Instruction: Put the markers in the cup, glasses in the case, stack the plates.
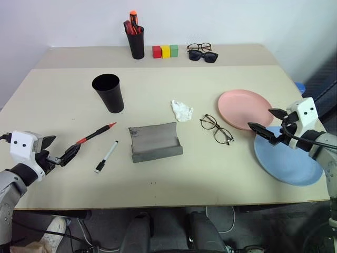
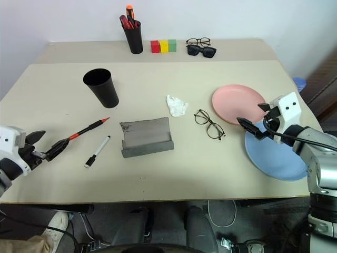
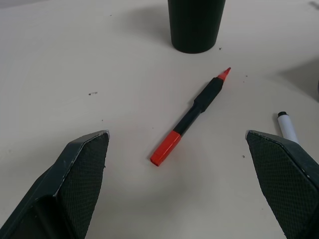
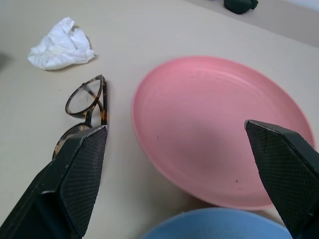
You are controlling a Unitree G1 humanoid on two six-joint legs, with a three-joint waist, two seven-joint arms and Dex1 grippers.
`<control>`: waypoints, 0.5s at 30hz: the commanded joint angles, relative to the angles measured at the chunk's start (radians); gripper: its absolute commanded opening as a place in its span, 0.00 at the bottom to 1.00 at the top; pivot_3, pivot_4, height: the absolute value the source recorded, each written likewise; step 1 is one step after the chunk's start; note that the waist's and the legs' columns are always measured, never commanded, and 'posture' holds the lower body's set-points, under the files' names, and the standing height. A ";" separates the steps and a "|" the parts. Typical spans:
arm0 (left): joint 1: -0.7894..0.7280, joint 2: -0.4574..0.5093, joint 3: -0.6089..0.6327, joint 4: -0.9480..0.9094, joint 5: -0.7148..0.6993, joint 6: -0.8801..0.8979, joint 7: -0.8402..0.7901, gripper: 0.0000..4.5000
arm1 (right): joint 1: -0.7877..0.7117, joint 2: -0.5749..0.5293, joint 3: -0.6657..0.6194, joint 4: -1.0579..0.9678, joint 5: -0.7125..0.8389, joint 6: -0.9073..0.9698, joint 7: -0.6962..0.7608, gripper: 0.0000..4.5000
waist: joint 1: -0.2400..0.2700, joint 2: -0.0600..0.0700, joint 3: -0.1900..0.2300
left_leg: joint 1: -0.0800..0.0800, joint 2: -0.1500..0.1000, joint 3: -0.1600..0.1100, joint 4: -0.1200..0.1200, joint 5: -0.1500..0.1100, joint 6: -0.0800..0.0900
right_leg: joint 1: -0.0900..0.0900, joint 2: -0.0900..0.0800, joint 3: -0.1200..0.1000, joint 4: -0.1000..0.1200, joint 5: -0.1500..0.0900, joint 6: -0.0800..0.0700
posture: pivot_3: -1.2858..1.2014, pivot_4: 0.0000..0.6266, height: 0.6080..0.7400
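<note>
Table [image 1: 63, 105] holding all task items: my left gripper [image 1: 59, 153] hovers with fingers spread wide and empty, pointing at the red marker [image 1: 96, 133]; the white marker [image 1: 106, 156] lies just beside it, the black cup [image 1: 109, 93] upright beyond. My right gripper [image 1: 268, 125], likewise spread and empty, hangs over the blue plate [image 1: 287, 158], near the pink plate [image 1: 243, 108]. Glasses [image 1: 216, 128] lie between the pink plate and the open grey case [image 1: 155, 142].
</note>
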 commanded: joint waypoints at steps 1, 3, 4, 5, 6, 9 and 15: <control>0.004 -0.002 0.035 -0.028 -0.007 -0.014 0.008 1.00 | -0.031 0.012 0.014 -0.027 0.008 -0.011 -0.017 1.00 | 0.000 0.000 0.000 | 0.000 0.000 0.000 0.000 0.000 0.000 | 0.000 0.000 0.000 0.000 0.000 0.000 | 0.52 0.24 1.00; 0.004 -0.010 0.032 -0.037 -0.011 -0.013 0.016 1.00 | -0.051 0.026 0.037 -0.019 0.004 -0.015 -0.025 1.00 | 0.001 0.000 0.000 | 0.000 0.000 0.000 0.000 0.000 0.000 | 0.000 0.000 0.000 0.000 0.000 0.000 | 0.52 0.24 1.00; 0.001 -0.012 0.019 -0.050 -0.013 -0.006 0.019 1.00 | -0.066 0.036 0.052 -0.017 0.003 -0.016 -0.027 1.00 | 0.000 0.000 0.000 | 0.000 0.000 0.000 0.000 0.000 0.000 | 0.000 0.000 0.000 0.000 0.000 0.000 | 0.52 0.24 1.00; -0.003 -0.012 0.006 -0.064 -0.016 0.002 0.019 1.00 | -0.080 0.044 0.065 -0.016 0.005 -0.016 -0.027 1.00 | 0.000 0.000 0.000 | 0.000 0.000 0.000 0.000 0.000 0.000 | 0.000 0.000 0.000 0.000 0.000 0.000 | 0.52 0.24 1.00; -0.005 -0.011 -0.005 -0.079 -0.020 0.011 0.019 1.00 | -0.090 0.051 0.075 -0.018 0.007 -0.015 -0.029 1.00 | 0.001 0.000 0.000 | 0.000 0.000 0.000 0.000 0.000 0.000 | 0.000 0.000 0.000 0.000 0.000 0.000 | 0.52 0.24 1.00; -0.005 0.004 -0.046 -0.126 -0.023 0.043 0.007 1.00 | -0.114 0.080 0.108 -0.048 0.019 0.003 -0.036 1.00 | 0.003 0.000 0.000 | 0.000 0.000 0.000 0.000 0.000 0.000 | 0.000 0.000 0.000 0.000 0.000 0.000 | 0.52 0.24 1.00; -0.045 0.073 -0.159 -0.187 -0.018 0.204 0.020 1.00 | -0.144 0.154 0.200 -0.188 0.063 0.068 -0.051 1.00 | 0.001 0.000 0.000 | 0.000 0.000 -0.001 0.000 0.000 0.000 | 0.000 0.000 0.000 0.000 0.000 0.000 | 0.52 0.24 1.00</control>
